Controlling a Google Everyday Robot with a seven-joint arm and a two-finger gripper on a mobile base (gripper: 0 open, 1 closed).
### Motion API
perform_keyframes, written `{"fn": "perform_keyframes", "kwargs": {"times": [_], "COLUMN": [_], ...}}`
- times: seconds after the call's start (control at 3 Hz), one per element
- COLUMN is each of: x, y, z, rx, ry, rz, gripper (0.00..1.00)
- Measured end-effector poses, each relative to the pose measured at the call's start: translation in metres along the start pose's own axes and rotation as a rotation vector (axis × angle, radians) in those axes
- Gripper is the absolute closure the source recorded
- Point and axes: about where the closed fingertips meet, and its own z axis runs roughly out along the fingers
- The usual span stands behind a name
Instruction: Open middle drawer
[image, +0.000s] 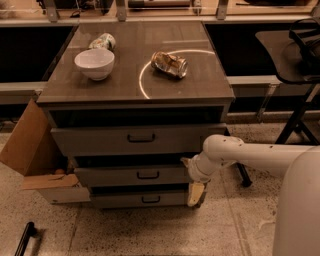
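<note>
The arm has a smooth off-white tubular shell with rounded joint housings and small dark specks along its top. The cream-yellow gripper is located just below the right end of the middle drawer.

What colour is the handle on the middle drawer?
Dark, nearly black handle, camera view; gripper hangs lower right of middle drawer.

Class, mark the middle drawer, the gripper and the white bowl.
middle drawer (120, 177): camera view, front, left of handle.
gripper (195, 195): camera view, tip, below middle drawer's right end.
white bowl (94, 66): camera view, outer wall.
</note>
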Motion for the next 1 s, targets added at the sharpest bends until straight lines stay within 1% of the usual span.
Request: {"fn": "perform_keyframes", "kwargs": {"times": [0.33, 0.67, 1.0], "x": [0.002, 0.005, 0.004], "y": [-0.011, -0.017, -0.015], "z": [0.014, 0.030, 0.040], "rx": [-0.003, -0.018, -0.022], "ry": [0.007, 0.005, 0.001], "rz": [0.002, 0.011, 0.017], "gripper": [0.00, 0.00, 0.19]}}
